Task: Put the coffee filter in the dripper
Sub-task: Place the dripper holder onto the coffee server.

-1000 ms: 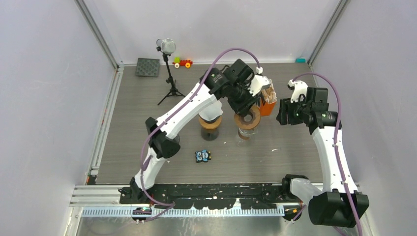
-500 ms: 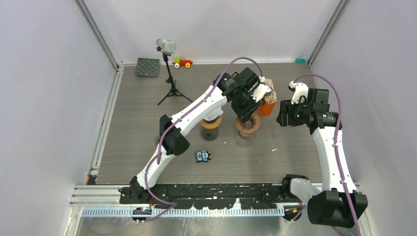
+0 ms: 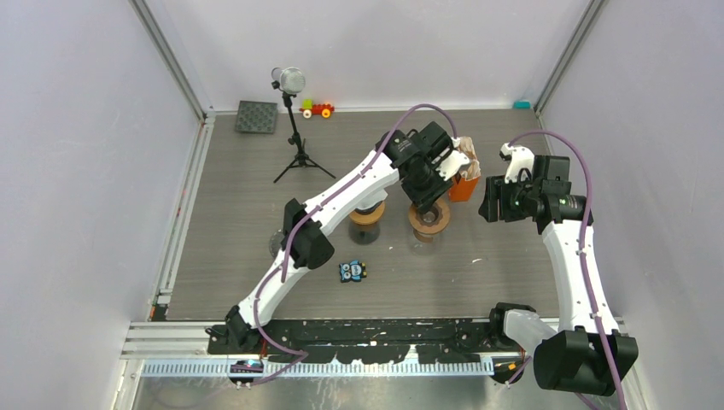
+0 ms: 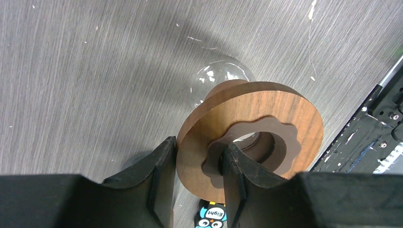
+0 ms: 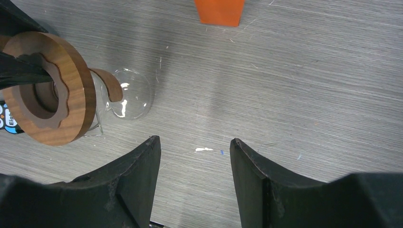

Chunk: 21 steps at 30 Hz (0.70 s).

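Left arm stretches far forward, left gripper [image 4: 197,152] clamped on the rim of the round wood-collared glass dripper [image 4: 290,114]. Right gripper [image 5: 195,154] hangs spread and empty beside it.

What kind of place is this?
Probably a robot test cell: plain white walls enclose the table, and unrelated props, a microphone on a tripod and a wheeled toy, stand at the back.

Glass dripper [image 4: 294,114], brown wooden collar

A silver microphone [image 3: 291,81] stands on a thin black stand [image 3: 296,147] on the grey tabletop [image 3: 230,213]. A dark square mat [image 3: 257,117] and a small colourful toy [image 3: 318,108] lie near it. A little blue owl card [image 3: 352,271] lies well apart.
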### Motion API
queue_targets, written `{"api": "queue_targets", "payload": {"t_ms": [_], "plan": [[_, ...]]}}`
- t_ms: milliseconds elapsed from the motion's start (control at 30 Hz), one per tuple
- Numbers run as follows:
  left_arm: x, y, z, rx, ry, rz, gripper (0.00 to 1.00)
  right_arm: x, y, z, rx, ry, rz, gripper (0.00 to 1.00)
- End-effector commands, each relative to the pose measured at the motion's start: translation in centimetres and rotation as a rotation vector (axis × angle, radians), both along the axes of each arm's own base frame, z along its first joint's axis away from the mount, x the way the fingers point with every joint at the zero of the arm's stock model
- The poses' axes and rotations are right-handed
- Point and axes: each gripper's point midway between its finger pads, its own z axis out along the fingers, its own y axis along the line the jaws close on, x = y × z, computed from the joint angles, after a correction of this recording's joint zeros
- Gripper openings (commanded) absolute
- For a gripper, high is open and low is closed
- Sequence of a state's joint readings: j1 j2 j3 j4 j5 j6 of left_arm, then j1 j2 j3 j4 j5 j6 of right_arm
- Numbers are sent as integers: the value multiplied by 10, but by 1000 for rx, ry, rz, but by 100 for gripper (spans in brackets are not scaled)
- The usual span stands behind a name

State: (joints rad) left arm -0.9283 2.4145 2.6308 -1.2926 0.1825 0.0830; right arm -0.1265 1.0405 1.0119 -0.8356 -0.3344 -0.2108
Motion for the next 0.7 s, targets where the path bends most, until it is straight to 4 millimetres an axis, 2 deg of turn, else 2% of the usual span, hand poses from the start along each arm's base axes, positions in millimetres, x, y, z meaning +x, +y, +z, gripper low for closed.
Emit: {"api": "queue_targets", "payload": {"t_ms": [0,400,667], "plan": [[2,-7,20,-49,-43,-8,33,1,1,5,0,-27,11,60],[2,-9,17,-41,-49,-17,44,1,0,3,-3,-21,10,60],[2,-10,18,-46,-58,-21,47,1,0,2,-2,-16,10,60]]}}
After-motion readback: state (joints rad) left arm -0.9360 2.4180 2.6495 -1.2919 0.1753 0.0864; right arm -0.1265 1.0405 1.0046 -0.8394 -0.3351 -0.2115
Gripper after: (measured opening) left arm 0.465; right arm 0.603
